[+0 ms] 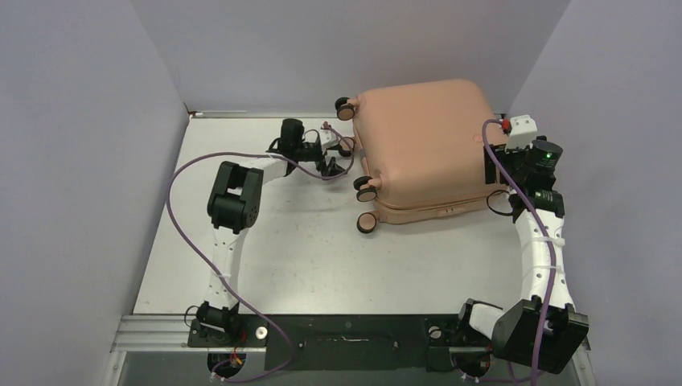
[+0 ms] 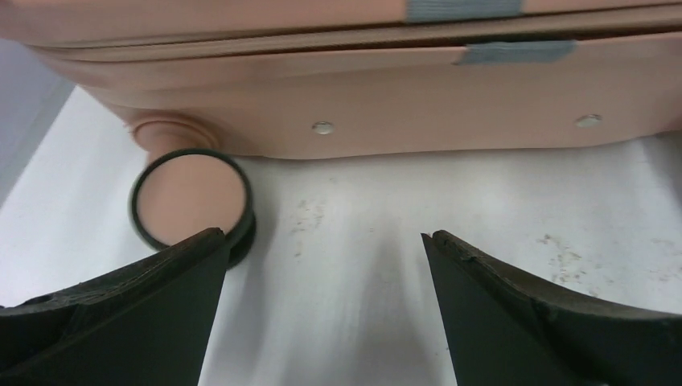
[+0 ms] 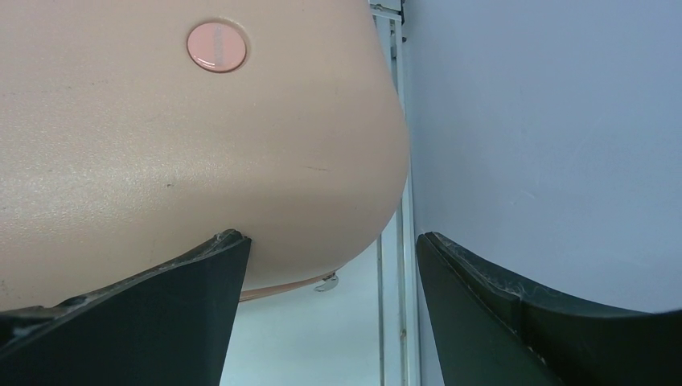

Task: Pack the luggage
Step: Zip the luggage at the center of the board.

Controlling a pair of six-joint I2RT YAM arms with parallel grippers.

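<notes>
left pincer point(image 2: 322, 236): wide, empty, luggage point(image 1: 426, 141) wheeled side just ahead | right pincer point(image 3: 330, 237): wide, at luggage's rounded corner

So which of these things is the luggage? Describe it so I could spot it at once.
Start at the white table and look to its far right corner, by the wall. The luggage lies flat there. It is the only peach-pink thing in view, a rounded hard shell with small black-tyred wheels along its left side.
</notes>
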